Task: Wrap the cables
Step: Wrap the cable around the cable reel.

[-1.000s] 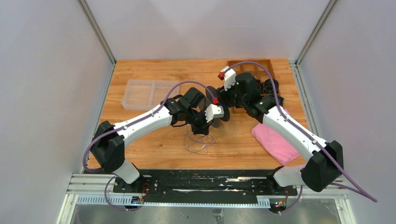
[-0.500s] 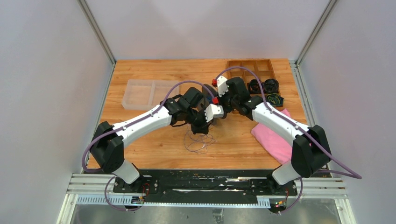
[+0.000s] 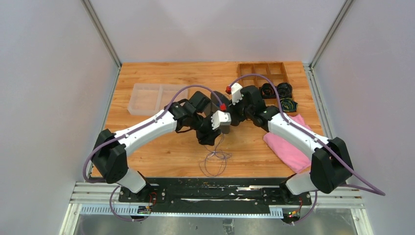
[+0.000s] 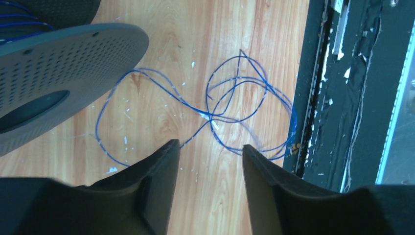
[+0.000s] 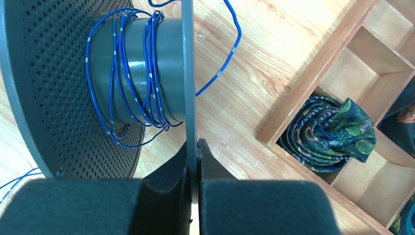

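the spool (image 5: 44, 83) rim is pinched tight by the right gripper (image 5: 193, 164); the left gripper (image 4: 210, 152) is held open; loose cables (image 4: 209, 116) are seen just ahead

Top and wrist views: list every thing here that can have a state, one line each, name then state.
cable: partly wound on the spool, rest in loose loops.
spool: gripped by one flange, partly filled.
right gripper: shut on the spool.
left gripper: open, above the loose loops.
wooden tray: some compartments filled, some empty.
clear tray: appears empty.
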`<state>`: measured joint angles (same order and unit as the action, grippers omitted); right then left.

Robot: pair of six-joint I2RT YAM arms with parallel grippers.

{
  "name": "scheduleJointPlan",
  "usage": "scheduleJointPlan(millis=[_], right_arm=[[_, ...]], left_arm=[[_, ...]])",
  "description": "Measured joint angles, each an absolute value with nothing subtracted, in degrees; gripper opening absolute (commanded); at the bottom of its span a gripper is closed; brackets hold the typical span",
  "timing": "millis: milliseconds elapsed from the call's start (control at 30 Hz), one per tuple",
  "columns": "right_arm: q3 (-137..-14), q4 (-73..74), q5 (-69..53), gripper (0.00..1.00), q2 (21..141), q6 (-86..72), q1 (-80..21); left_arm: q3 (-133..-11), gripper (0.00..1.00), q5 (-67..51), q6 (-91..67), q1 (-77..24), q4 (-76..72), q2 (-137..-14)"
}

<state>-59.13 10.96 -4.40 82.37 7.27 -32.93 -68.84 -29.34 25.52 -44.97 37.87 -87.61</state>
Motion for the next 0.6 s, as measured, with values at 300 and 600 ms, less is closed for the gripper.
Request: scheduleJointPlan(millis=[300, 600], right_arm=[[-54.1, 8.1, -3.2, 0.01, 78.2, 7.2, -32.9], [-53.7, 7.2, -3.5, 0.01, 78.2, 7.2, -32.9]], left_arm=[[-77.4, 0.76, -33.1, 26.2, -37.5, 43.7, -85.8], [-95.2, 0.53, -34.3, 12.0, -31.3, 36.6, -93.3]])
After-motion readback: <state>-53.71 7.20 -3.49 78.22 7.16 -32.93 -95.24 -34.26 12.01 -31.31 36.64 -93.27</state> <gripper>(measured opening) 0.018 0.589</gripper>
